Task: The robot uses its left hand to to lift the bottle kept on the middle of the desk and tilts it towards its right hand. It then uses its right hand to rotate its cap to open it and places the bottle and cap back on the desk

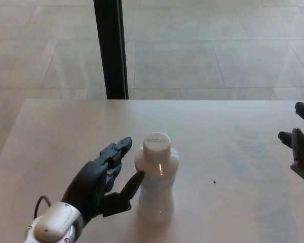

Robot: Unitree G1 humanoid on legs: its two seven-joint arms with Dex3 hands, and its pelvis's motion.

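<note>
A white plastic bottle (156,182) with a white cap (156,143) stands upright near the middle of the pale desk (233,152). My left hand (102,177) is open right beside the bottle's left side, thumb tip at its upper body and fingers reaching toward its shoulder; it does not hold it. My right hand (300,147) shows only partly at the right edge of the head view, well away from the bottle, its fingers spread apart and nothing in them.
A black vertical post (110,48) rises behind the desk's far edge, with a tiled floor (202,50) beyond. A tiny dark speck (214,181) lies on the desk to the right of the bottle.
</note>
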